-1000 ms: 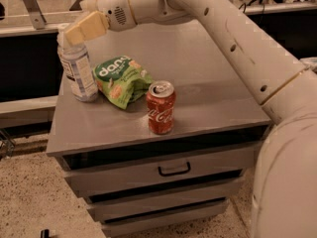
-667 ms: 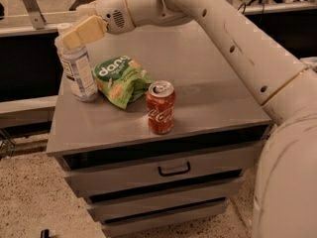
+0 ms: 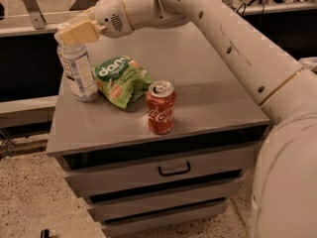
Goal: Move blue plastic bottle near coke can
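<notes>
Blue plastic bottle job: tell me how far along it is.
Done: the gripper is at the top of the blue plastic bottle, at the left side of the cabinet top. In hand: taking hold; whether it grips yet is unclear. Left: the whole move, since the bottle stands upright with the green snack bag between it and the coke can.

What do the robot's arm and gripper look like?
The arm is thick, rounded and white, with small dark dots along it and tan rings at the joints. A dotted grille marks the wrist. The gripper, at the top of the blue plastic bottle, is blocky and pale yellow. No loose cables show.
</notes>
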Motion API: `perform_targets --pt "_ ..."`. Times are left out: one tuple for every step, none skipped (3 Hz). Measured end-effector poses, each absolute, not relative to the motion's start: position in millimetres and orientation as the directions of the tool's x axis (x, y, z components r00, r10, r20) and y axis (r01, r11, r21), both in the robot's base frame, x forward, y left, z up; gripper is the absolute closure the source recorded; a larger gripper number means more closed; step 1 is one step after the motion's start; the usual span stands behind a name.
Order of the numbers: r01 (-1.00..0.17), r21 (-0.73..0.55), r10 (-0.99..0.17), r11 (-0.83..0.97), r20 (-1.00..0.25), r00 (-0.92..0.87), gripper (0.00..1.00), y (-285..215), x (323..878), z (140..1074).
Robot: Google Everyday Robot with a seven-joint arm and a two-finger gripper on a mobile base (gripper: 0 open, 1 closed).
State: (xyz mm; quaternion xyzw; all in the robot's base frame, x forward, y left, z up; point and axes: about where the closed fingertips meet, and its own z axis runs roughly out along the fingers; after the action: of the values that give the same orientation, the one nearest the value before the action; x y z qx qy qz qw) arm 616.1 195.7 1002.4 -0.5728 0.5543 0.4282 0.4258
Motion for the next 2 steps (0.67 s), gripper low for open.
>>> perform_targets --pt "-0.999 -0.002 -0.257 -0.034 -0.966 0.011 0.92 190.1 626.6 1011.4" --pt "-1.000 -0.030 -0.225 0.004 -0.974 0.029 1.00 165.5 645.8 1041.0"
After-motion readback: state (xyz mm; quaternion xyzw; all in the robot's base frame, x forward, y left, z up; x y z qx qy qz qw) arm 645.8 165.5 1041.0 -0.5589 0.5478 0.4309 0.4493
